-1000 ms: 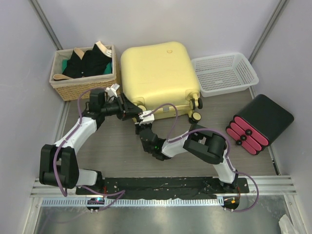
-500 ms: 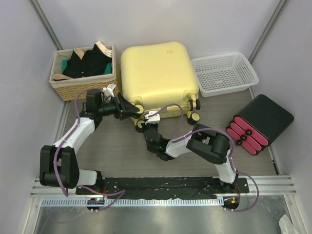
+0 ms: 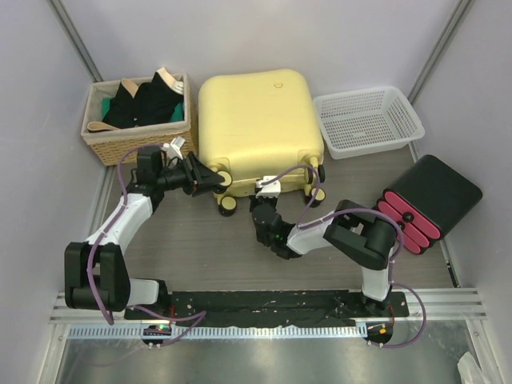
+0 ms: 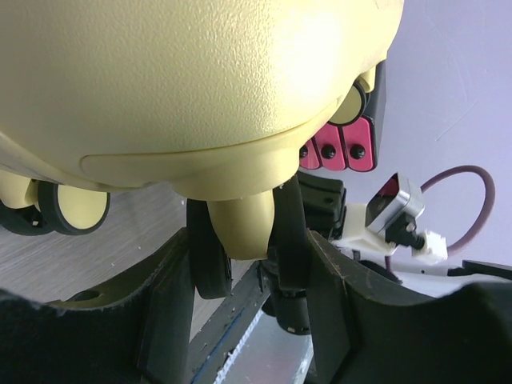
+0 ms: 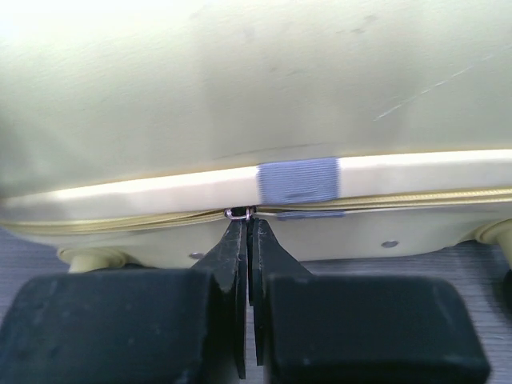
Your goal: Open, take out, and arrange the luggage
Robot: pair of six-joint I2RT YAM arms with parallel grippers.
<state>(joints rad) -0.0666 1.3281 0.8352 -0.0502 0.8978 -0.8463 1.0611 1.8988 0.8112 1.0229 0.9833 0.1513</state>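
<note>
The luggage (image 3: 256, 120), a large pale-yellow hard-shell suitcase, lies flat in the middle of the top view. My left gripper (image 3: 213, 181) is at its near left corner, and in the left wrist view its fingers (image 4: 164, 304) press on both sides of a double wheel (image 4: 240, 228). My right gripper (image 3: 264, 195) is at the suitcase's near edge. In the right wrist view this gripper (image 5: 248, 228) is shut on the zipper pull (image 5: 239, 213), just left of a grey fabric tab (image 5: 298, 181) on the seam. The shell still looks shut.
A wicker basket (image 3: 140, 136) of dark clothes stands left of the suitcase. A white plastic basket (image 3: 372, 148) sits to its right. A black box with red cylinders (image 3: 428, 200) lies at the right wall. A second wheel (image 3: 226, 204) is near my left fingers.
My right gripper has slid to the right along the suitcase's near edge, still pinching the zipper pull. The left gripper has stayed on the corner wheel, its arm shifting slightly left.
</note>
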